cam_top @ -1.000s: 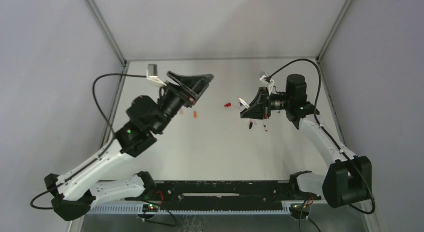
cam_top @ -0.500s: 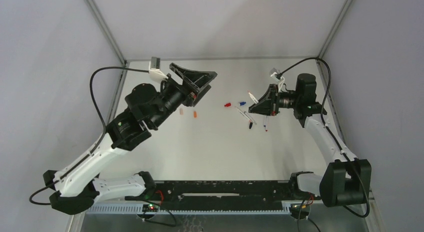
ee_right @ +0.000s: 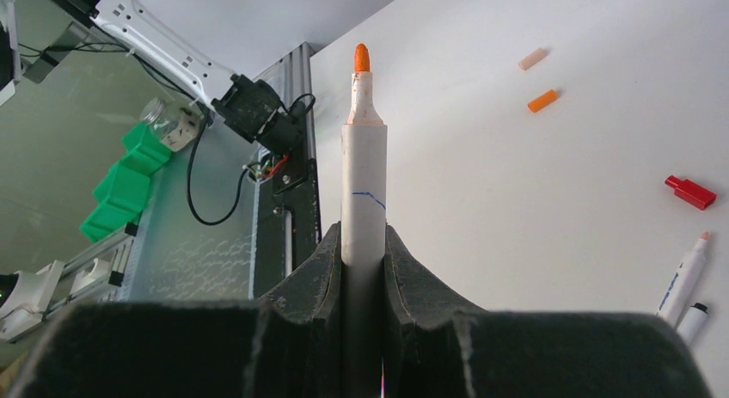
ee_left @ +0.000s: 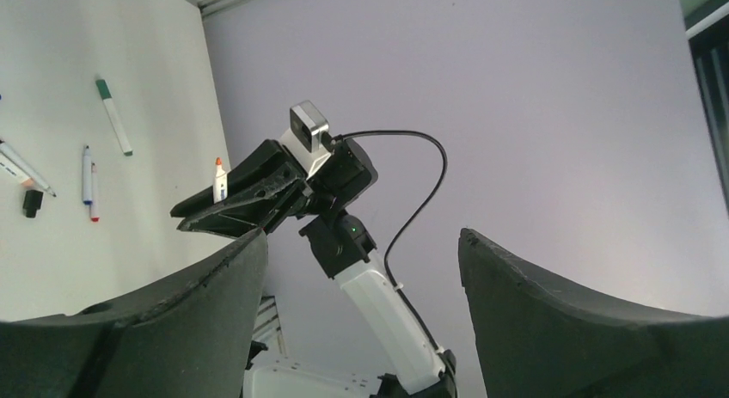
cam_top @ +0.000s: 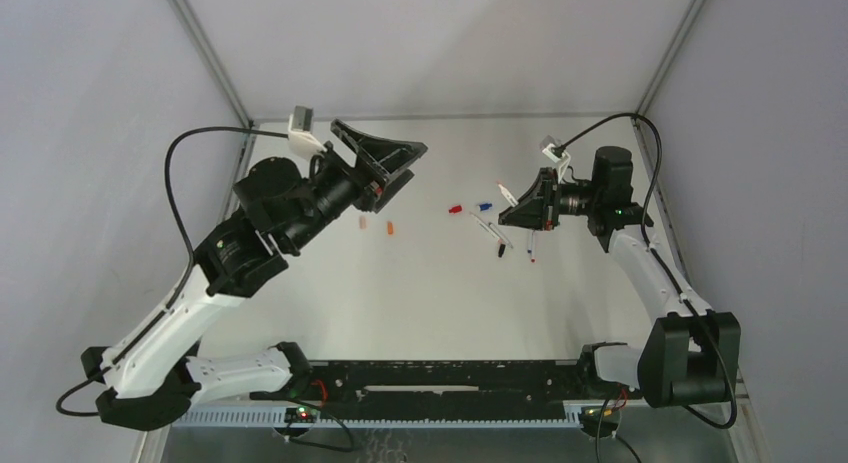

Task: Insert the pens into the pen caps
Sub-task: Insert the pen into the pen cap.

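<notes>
Okay, the left gripper (cam_top: 390, 165) hangs open and empty above the tabletop (cam_top: 430, 293), jaws wide. The orange cap (cam_top: 391, 228) lies on the tabletop just below it in the top view, with a pale stub (cam_top: 363, 224) close beside. A red cap (cam_top: 455, 210) and a blue cap (cam_top: 484, 205) sit mid-tabletop, with loose pens (cam_top: 490, 228) next to them. The right gripper (ee_right: 363, 243) is clamped on the orange-tipped pen (ee_right: 362, 157), held off the tabletop with its tip sticking out toward the left arm.

The next step is probably fetching the orange cap with the left gripper. It should come down straight and pinch the cap crosswise so the open end stays free, without catching the pale stub. The right gripper should keep the pen level and steady for the push-in.

Versus a second ago, the left arm's elbow has swung back leftward while its gripper is in roughly the same spot. The right gripper has pulled back rightward from over the loose pens, uncovering the blue cap.
</notes>
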You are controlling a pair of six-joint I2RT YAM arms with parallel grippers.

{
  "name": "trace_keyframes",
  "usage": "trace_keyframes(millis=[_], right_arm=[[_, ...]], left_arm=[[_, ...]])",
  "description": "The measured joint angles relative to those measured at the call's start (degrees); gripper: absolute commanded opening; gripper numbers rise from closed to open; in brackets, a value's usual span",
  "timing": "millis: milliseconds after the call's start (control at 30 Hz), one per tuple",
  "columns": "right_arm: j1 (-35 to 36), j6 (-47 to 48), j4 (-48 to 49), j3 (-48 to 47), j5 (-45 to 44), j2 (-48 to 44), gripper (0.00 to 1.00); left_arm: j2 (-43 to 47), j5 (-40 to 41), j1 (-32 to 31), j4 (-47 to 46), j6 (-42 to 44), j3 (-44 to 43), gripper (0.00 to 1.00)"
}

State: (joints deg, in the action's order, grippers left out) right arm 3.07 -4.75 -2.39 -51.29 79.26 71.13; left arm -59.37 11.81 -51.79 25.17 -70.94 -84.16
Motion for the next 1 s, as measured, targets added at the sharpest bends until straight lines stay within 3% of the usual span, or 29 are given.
trace_keyframes(millis=[167,267,500,633,700,800,867,1000], right_arm=[[0.2,0.8,-0.4,0.0,-0.1,0.0,0.00],[0.4,2.9,-2.5,0.0,-0.8,-0.4,0.00],[0.4,9.6,-8.8,0.0,-4.0,-2.7,0.00],[0.7,11.7,-11.1,-0.7,-5.5,-3.0,0.00],[1.1,12.4,-11.9,-1.0,-6.1,-3.1,0.00],[1.9,13.1,-12.7,-1.1,-7.1,-3.9,0.00],[2.4,13.5,-13.2,-1.1,-7.3,-4.3,0.00],[3.3,13.9,-13.4,-1.1,-8.1,-4.4,0.00]], left_arm=[[-1.5,-0.6,-0.7,-0.9,4.4,1.1,0.94],[-1.2,-0.5,-0.1,-4.1,10.4,6.5,1.00],[0.0,0.0,4.3,-12.2,27.9,25.9,1.00],[-2.9,4.3,7.0,-11.3,32.6,29.0,0.98],[-5.9,7.7,7.7,-10.6,34.1,28.5,0.92],[-13.7,11.5,8.8,-6.5,35.5,25.3,0.69],[-19.5,12.8,9.8,-4.2,35.9,22.5,0.59],[-28.3,13.6,12.8,-0.8,37.4,19.6,0.50]])
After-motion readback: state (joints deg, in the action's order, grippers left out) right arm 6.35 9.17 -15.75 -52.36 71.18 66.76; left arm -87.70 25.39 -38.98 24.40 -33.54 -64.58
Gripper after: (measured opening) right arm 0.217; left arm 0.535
